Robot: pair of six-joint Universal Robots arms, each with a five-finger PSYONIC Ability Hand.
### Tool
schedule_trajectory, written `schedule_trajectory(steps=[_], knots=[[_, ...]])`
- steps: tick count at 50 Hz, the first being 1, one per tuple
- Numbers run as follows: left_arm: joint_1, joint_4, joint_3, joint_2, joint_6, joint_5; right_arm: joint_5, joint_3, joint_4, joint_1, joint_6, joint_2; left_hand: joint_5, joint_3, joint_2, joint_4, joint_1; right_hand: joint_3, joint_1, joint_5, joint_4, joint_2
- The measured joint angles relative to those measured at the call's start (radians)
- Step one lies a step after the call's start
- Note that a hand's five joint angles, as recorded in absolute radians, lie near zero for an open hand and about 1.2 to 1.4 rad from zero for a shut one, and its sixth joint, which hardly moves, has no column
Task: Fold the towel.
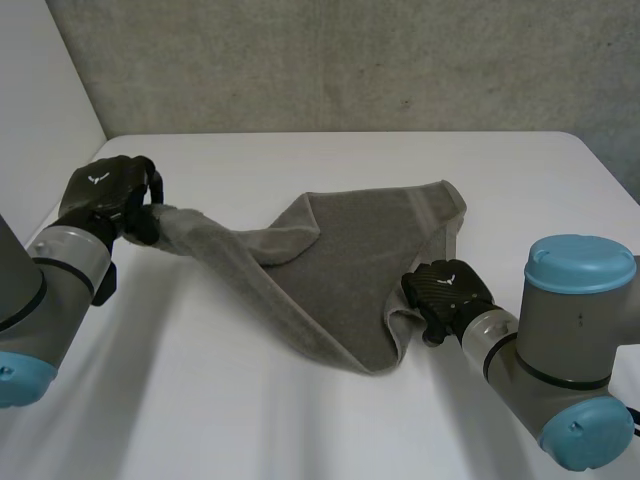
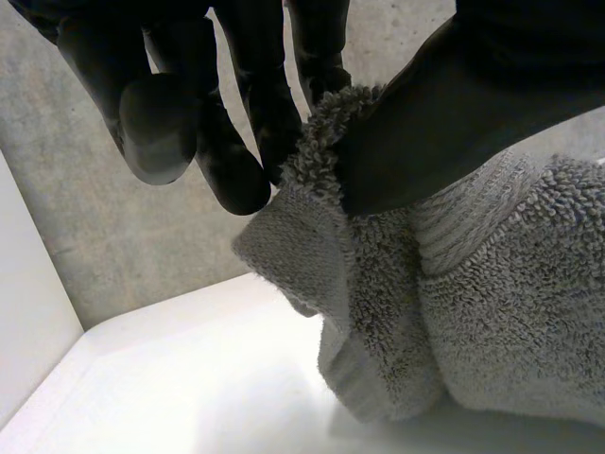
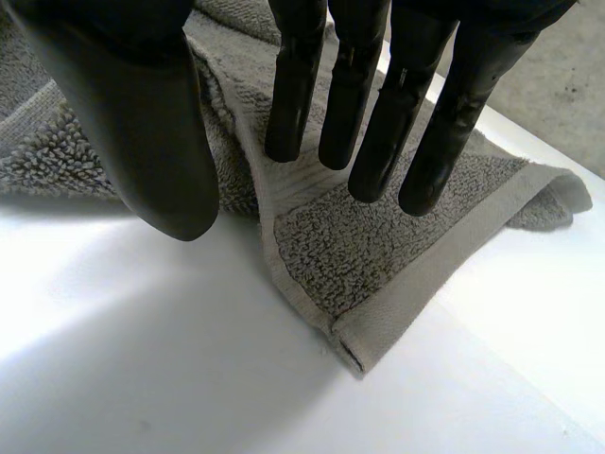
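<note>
Pinching a towel point(image 1: 350, 250) corner, the left hand point(image 1: 105, 195) is holding it aloft; the right hand point(image 1: 447, 290) is resting straight fingers point(image 3: 371, 123) on another.

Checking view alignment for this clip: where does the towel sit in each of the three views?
Head view: towel mid-table, stretched from the left hand to the right hand.
Left wrist view: towel bunched, pinched between that hand's thumb and fingers.
Right wrist view: a towel corner lying flat under the straight fingers.
Shared landmark: the white table.
</note>
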Motion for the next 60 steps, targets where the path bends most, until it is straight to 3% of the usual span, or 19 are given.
schedule_trajectory(steps=[1,3,7,24,42,52,60], knots=[[-0.006,-0.009,0.018,-0.013,-0.003,-0.004,-0.002,0.001,0.003,0.000,-0.007,-0.005,-0.005,-0.014,-0.002,-0.015,0.003,-0.006,-0.008,-0.007,-0.006,-0.005],[-0.026,-0.041,0.077,-0.055,-0.012,-0.017,-0.009,0.004,0.010,0.002,-0.030,-0.020,-0.126,-0.250,-0.072,-0.257,0.003,-0.020,-0.024,-0.030,-0.024,-0.009],[-0.058,-0.092,0.165,-0.118,-0.027,-0.037,-0.009,0.013,0.020,0.003,-0.072,-0.040,-0.177,-0.313,-0.134,-0.334,0.003,-0.021,-0.025,-0.038,-0.025,-0.009],[-0.073,-0.117,0.174,-0.087,-0.034,-0.046,0.012,-0.012,-0.016,-0.001,-0.097,-0.027,-0.178,-0.316,-0.147,-0.335,0.003,-0.031,-0.038,-0.052,-0.036,-0.021],[-0.071,-0.112,0.171,-0.078,-0.034,-0.045,0.019,-0.135,-0.023,0.009,-0.089,0.137,-0.178,-0.316,-0.147,-0.335,0.003,-0.060,-0.064,-0.081,-0.065,-0.047],[-0.069,-0.108,0.173,-0.079,-0.034,-0.045,0.023,-0.138,-0.023,0.008,-0.088,0.152,-0.178,-0.316,-0.147,-0.335,0.003,-0.060,-0.076,-0.087,-0.070,-0.049],[-0.069,-0.107,0.173,-0.079,-0.034,-0.045,0.033,-0.128,-0.004,0.007,-0.086,0.122,-0.178,-0.316,-0.147,-0.335,0.003,-0.244,-0.230,-0.264,-0.249,-0.235]])
